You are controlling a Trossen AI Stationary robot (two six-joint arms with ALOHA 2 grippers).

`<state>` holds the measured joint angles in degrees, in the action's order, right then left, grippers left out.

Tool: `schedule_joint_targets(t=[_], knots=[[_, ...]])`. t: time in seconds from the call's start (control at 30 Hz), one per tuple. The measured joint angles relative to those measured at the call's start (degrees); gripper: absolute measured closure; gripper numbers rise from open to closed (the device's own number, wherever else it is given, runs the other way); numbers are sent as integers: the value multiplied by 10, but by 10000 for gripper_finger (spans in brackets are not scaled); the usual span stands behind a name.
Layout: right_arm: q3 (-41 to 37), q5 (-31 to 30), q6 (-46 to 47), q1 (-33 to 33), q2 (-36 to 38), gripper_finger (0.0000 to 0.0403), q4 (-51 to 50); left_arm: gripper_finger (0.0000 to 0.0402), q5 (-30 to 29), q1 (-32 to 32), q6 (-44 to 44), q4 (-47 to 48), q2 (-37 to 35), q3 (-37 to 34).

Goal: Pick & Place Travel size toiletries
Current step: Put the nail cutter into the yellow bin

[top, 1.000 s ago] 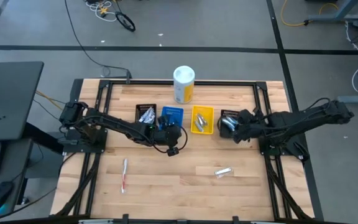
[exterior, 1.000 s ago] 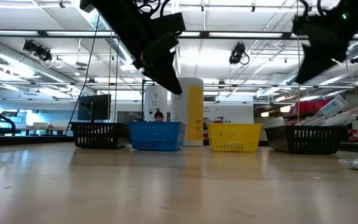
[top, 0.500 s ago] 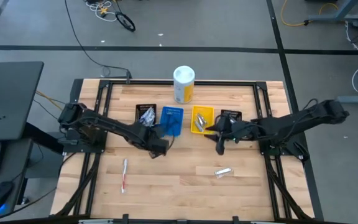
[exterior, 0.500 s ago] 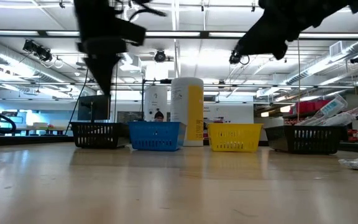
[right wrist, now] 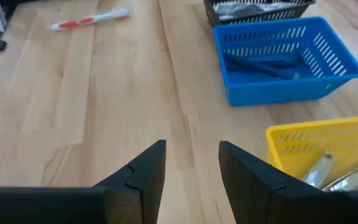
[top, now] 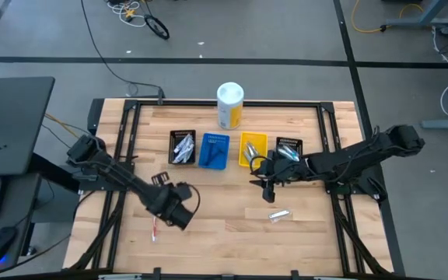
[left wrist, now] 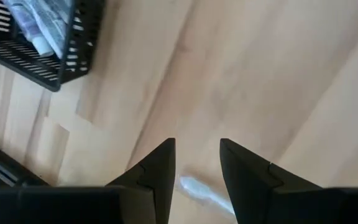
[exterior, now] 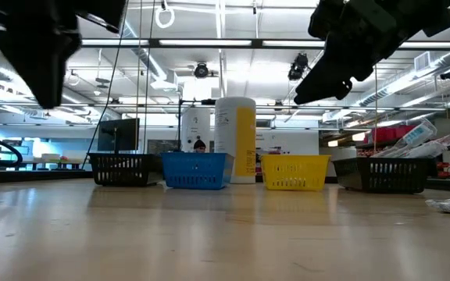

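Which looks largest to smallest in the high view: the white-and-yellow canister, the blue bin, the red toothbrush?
1. White-and-yellow canister, though it stands tall, nearer the overhead camera, which may inflate it.
2. Blue bin, close to the canister in area.
3. Red toothbrush, about as long as the bin but far thinner.

left gripper (top: 179,220) beside red toothbrush (top: 155,220), right gripper (top: 267,193) near packet (top: 279,215).

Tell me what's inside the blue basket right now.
The blue basket holds a few dark blue slim items lying along its floor, probably razors. Its near wall hides the floor's front edge, so anything tucked there can't be seen.
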<state>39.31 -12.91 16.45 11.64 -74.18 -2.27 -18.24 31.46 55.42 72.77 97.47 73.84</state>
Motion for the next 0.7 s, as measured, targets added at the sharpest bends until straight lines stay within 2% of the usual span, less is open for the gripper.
schedule_joint_targets(t=[0.13,0.23,0.37,0.53,0.7], knots=[[0,0,0,0,-1,245,1,268,4,42,15,-10,-16,-7],[0,8,-6,0,-1,245,0,268,-3,65,70,-27,-45,-35],[0,57,-33,0,-1,245,-1,268,-30,88,144,-82,-104,-112],[0,125,-41,7,-1,245,-9,267,-26,92,224,-204,-184,-224],[0,147,-41,33,-1,245,-54,267,-16,91,279,-286,-228,-308]])
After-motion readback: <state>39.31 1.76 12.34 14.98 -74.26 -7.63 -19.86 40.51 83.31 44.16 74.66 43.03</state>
